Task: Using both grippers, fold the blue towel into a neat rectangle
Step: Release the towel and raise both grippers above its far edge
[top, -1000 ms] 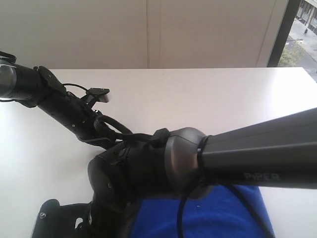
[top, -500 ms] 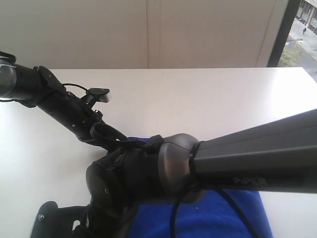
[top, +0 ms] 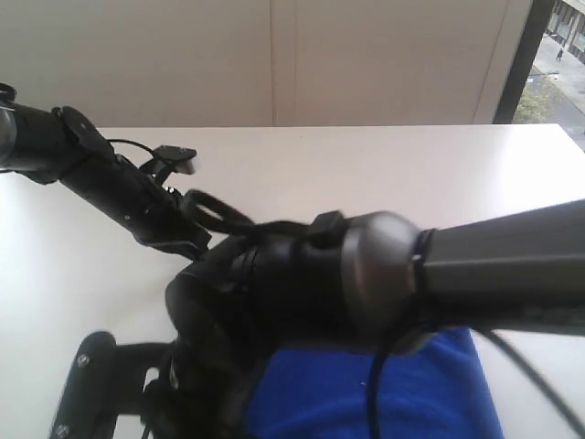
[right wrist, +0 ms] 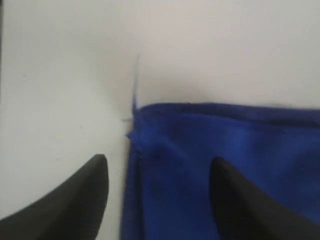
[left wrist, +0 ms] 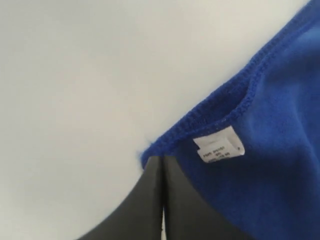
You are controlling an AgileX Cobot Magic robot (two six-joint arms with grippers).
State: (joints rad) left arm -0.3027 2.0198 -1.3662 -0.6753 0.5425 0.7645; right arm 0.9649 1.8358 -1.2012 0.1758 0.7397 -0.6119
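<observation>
The blue towel [top: 393, 393] lies on the white table [top: 384, 174] at the near edge of the exterior view, half hidden by my right arm [top: 494, 265]. In the left wrist view my left gripper [left wrist: 162, 161] is shut, its tips pinching the corner of the towel [left wrist: 280, 150] close to the white tag [left wrist: 219, 148]. My right gripper [right wrist: 160, 167] hangs open over another corner of the towel [right wrist: 225, 165], one finger over the bare table and the other over the cloth. Both grippers' jaws are hidden in the exterior view.
My left arm [top: 119, 187] comes in from the far left and drops behind the right arm's wrist [top: 274, 293]. A pale wall stands past the table's far edge, with a window [top: 559, 55] at the right.
The right arm's wrist has swung to the right and looms larger in the exterior view. The left arm has shifted slightly up and left.
</observation>
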